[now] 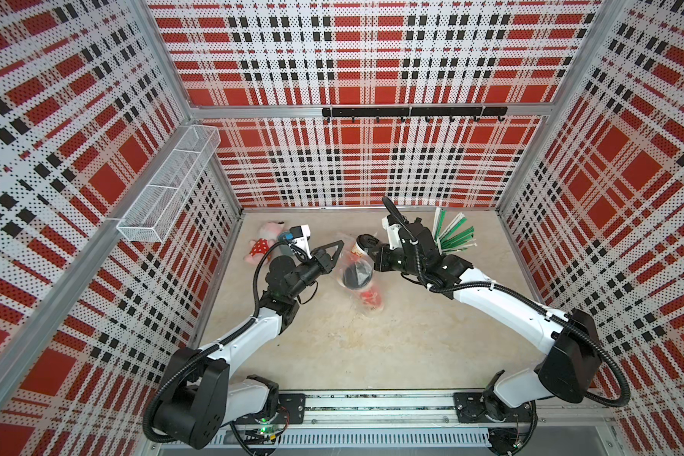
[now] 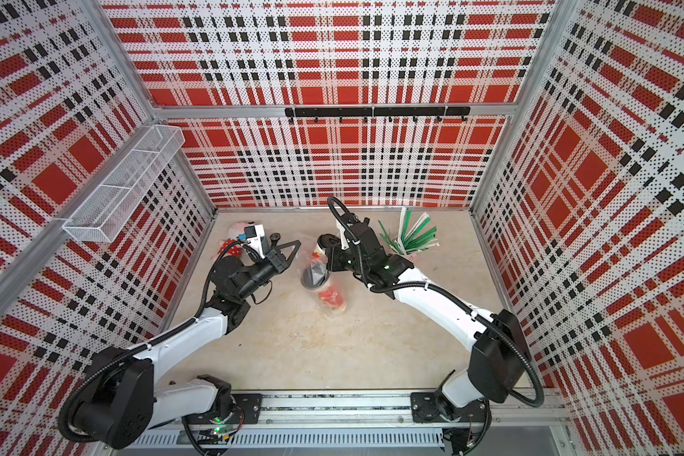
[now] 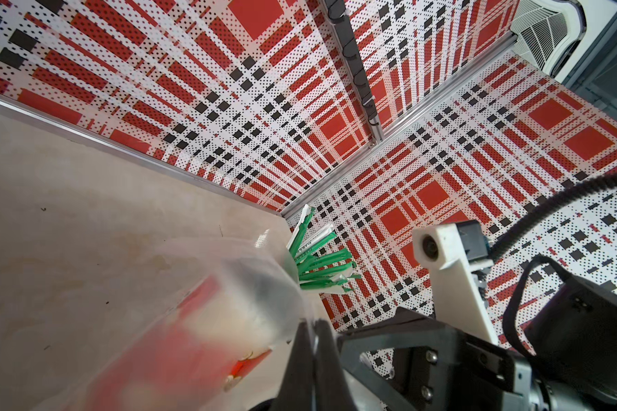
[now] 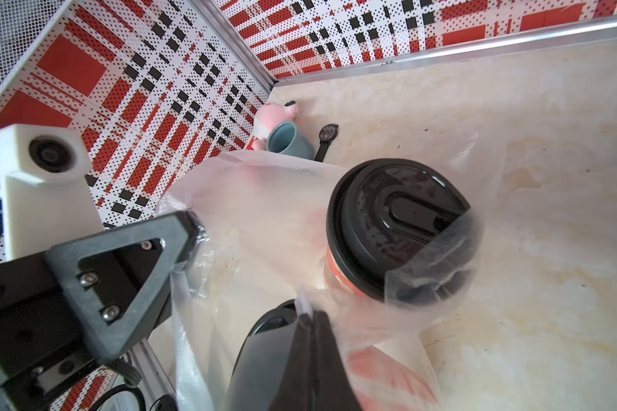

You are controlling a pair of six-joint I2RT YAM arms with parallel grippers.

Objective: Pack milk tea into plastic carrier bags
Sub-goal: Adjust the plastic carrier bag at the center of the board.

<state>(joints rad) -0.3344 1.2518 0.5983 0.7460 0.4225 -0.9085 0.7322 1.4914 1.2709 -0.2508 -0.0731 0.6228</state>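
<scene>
One milk tea cup (image 1: 357, 277) (image 4: 396, 224), red with a black dome lid, stands inside a transparent plastic carrier bag (image 1: 346, 258) (image 4: 264, 199). The bag's mouth is stretched between both grippers. My left gripper (image 1: 338, 245) (image 3: 314, 325) is shut on the film at one side of the bag, with the cup blurred beside it in the left wrist view. My right gripper (image 1: 374, 254) (image 4: 309, 315) is shut on the film at the opposite side. A second milk tea cup (image 1: 363, 243) (image 2: 321, 244) stands just behind, beside the right gripper.
A pink plush toy (image 1: 263, 241), a grey-blue mug (image 4: 285, 138) and a black wristwatch (image 4: 326, 137) lie at the back left. A bunch of green-and-white straws (image 1: 453, 235) stands at the back right. A wire basket (image 1: 170, 189) hangs on the left wall.
</scene>
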